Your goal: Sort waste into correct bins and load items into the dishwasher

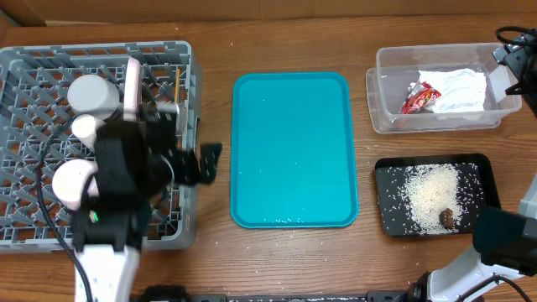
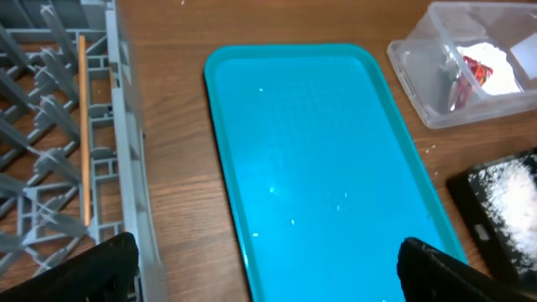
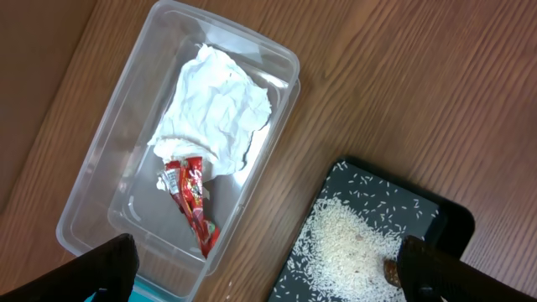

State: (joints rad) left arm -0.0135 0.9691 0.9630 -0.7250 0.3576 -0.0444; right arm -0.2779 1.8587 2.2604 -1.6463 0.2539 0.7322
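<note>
The grey dishwasher rack (image 1: 25,67) at the left holds a white cup (image 1: 94,95), two small bowls (image 1: 84,126) (image 1: 71,180), an upright plate (image 1: 132,84) and wooden chopsticks (image 2: 84,126). My left gripper (image 2: 268,268) hovers open and empty between the rack's right wall (image 2: 126,126) and the teal tray (image 2: 319,151). The clear tub (image 3: 101,193) contains the crumpled napkin (image 3: 218,105) and the red-and-white wrapper (image 3: 191,197). Rice (image 3: 352,247) and a brown lump (image 1: 448,218) lie in the black tray (image 3: 436,210). High above both bins, my right gripper (image 3: 273,264) is open and empty.
The bare teal tray (image 1: 294,151) lies in the middle of the wooden table. A few stray rice grains (image 2: 428,149) dot the wood near the tub. Black cables run over the left arm (image 1: 117,193), and the right arm (image 1: 513,67) sits by the tub's right end.
</note>
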